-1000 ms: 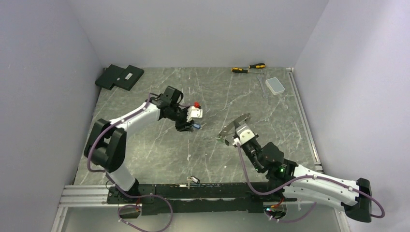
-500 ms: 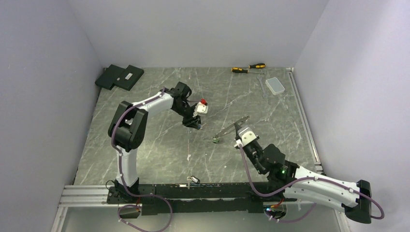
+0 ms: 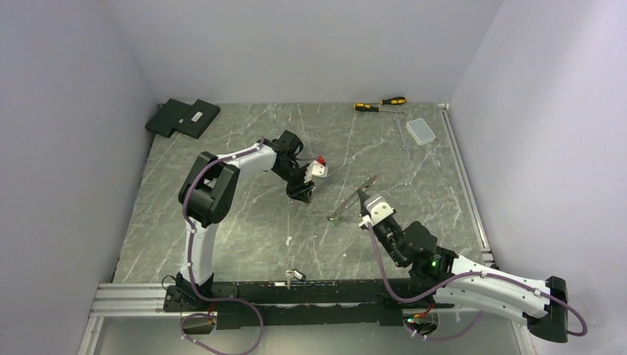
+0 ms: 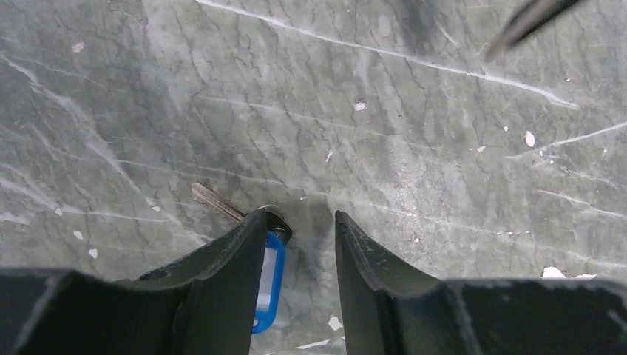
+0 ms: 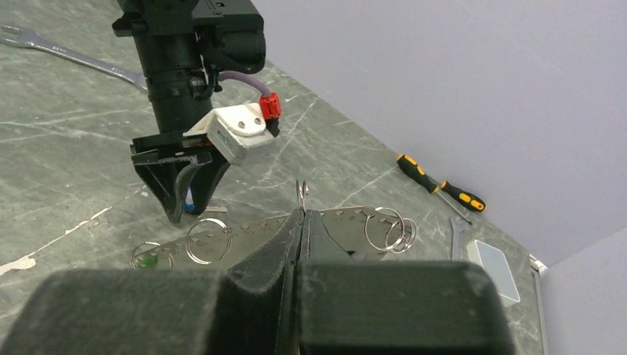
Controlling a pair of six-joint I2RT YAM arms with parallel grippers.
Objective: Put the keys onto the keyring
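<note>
Begin at the left end effector, jaws apart and nothing held, low over the grey marbled bench. Note the small key with the blue plastic head lying flat in the gap, hard against one finger, metal blade pointing away. Shift sideways to centre that head, then close on the plastic rather than the thin blade; otherwise expect skidding on smooth stone. Further right, rely on the right end effector, clamped shut on the silvery keyring of flat strip and wire loops, tiny green-headed key at its left end in the wrist view. Hold that steady, one loop presented.
</note>
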